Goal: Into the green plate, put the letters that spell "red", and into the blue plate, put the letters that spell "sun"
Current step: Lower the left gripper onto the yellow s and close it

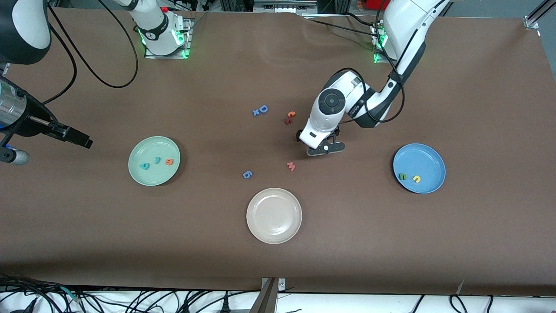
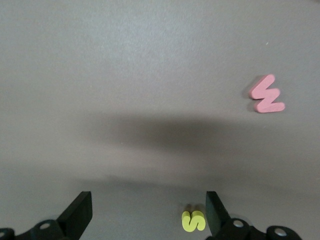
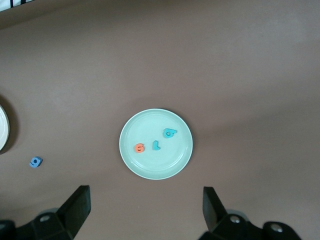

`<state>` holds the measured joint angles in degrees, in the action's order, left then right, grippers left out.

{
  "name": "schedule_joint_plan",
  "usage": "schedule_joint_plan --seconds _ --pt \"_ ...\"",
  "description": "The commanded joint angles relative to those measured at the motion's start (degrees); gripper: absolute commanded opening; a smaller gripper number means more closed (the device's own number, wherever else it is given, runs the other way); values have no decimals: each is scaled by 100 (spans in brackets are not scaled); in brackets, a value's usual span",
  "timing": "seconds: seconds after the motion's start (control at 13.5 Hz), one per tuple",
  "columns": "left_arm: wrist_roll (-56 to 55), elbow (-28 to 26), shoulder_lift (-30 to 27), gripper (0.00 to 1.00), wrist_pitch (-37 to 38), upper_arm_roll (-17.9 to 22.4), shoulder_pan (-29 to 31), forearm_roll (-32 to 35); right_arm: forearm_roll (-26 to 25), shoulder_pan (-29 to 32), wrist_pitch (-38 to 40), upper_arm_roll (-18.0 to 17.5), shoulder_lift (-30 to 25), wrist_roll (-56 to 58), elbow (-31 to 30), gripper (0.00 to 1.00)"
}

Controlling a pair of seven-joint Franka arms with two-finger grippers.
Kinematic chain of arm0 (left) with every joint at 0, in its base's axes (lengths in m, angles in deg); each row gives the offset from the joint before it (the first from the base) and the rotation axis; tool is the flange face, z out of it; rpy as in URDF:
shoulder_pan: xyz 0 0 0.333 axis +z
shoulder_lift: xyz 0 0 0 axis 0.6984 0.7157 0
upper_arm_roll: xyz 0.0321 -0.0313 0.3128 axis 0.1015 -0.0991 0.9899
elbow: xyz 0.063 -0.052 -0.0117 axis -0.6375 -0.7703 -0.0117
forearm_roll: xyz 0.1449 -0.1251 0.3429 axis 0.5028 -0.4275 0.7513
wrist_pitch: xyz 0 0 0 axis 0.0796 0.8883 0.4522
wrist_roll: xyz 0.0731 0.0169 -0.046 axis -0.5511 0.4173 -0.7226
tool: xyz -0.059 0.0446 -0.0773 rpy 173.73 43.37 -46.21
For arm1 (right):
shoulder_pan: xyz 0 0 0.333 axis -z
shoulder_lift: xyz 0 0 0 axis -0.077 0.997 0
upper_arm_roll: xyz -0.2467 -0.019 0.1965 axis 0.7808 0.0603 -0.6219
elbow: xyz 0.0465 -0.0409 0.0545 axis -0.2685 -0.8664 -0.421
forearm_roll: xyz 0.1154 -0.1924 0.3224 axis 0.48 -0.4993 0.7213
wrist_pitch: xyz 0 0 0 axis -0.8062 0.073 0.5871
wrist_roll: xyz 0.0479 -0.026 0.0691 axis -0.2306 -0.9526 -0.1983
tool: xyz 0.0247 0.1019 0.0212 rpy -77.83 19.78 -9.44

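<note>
The pale green plate (image 1: 147, 148) (image 3: 150, 120) holds a teal "d" (image 1: 145, 165), a teal "r" (image 1: 157, 160) and an orange "9" (image 1: 169, 162). In the blue plate (image 1: 423, 156) lie a green "n" (image 1: 402, 176) and a yellow "u" (image 1: 416, 178). My left gripper (image 1: 325, 148) (image 2: 148, 200) is low over the middle of the table, open. The yellow "s" (image 2: 193, 221) lies on the cloth between its fingers, close to one of them; the front view hides it. My right gripper (image 1: 80, 138) (image 3: 145, 195) hangs open and empty, high beside the green plate.
A cream-white plate (image 1: 274, 215) sits nearest the front camera. A pink "w" (image 1: 291, 166) (image 2: 267, 95) lies just by the left gripper. A blue "6" (image 1: 247, 174) (image 3: 35, 162), a blue "D" (image 1: 263, 108) and orange and dark red letters (image 1: 289, 117) lie mid-table.
</note>
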<state>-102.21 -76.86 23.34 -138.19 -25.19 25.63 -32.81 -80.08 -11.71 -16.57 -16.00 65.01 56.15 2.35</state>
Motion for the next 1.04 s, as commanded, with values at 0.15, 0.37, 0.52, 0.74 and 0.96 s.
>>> schedule_joint_plan --seconds 0.15,0.37,0.52,0.74,0.96 --pt "-763 -229 -91 99 -359 -10 -304 262 -92 -13 -161 44 -81 82 -93 99" --pt "-834 -554 -65 98 -1000 -10 -348 262 -92 -13 -206 44 -81 82 -111 99" --pt "-843 -572 -30 98 -1046 -2 -401 262 -92 -13 -223 44 -29 82 -111 99" --pt "-887 -572 -4 98 -1046 -2 -427 262 -84 170 -267 -60 -19 82 -154 99" --pt "-1114 -555 180 97 -1107 25 -524 515 -92 942 -241 -911 -72 82 -155 99"
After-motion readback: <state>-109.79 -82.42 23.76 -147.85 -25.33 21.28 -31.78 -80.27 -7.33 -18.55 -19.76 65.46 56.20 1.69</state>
